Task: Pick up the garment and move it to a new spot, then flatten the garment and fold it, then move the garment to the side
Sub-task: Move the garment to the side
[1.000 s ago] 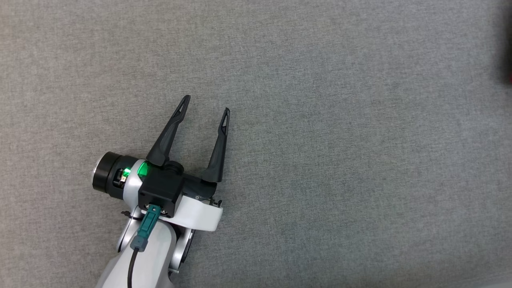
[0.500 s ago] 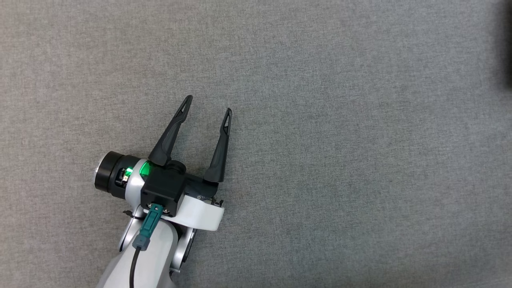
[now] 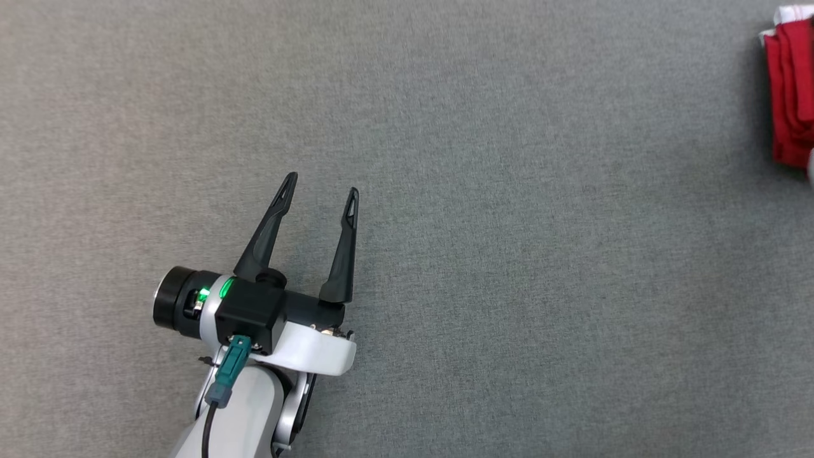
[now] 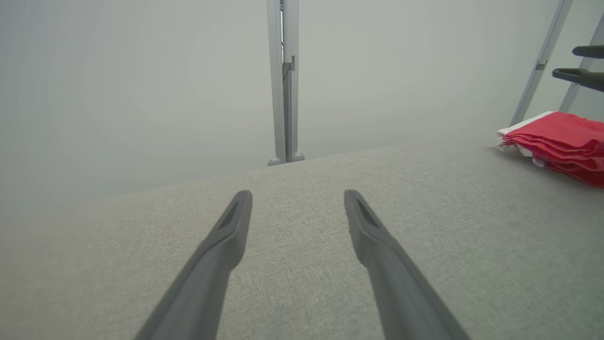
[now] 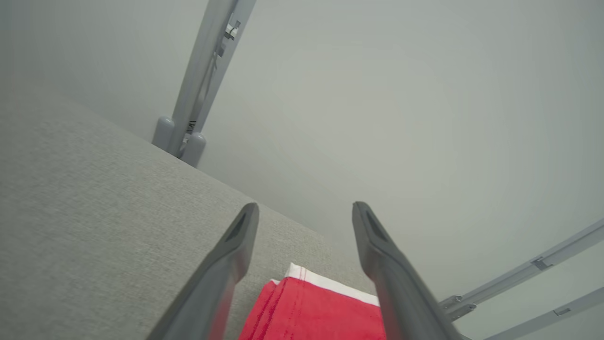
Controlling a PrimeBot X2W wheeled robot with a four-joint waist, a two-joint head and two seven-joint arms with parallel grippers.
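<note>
My left claw [image 3: 321, 186] hangs spread and empty over the grey cloth-covered table [image 3: 509, 254], while my right claw [image 5: 306, 208], fingers also spread and pinching nothing, hovers just above the folded red garment [image 3: 792, 95], which lies well off to my right near the table's far edge.

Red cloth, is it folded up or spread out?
Folded. The red garment lies as a small stack of layers on the grey surface.
</note>
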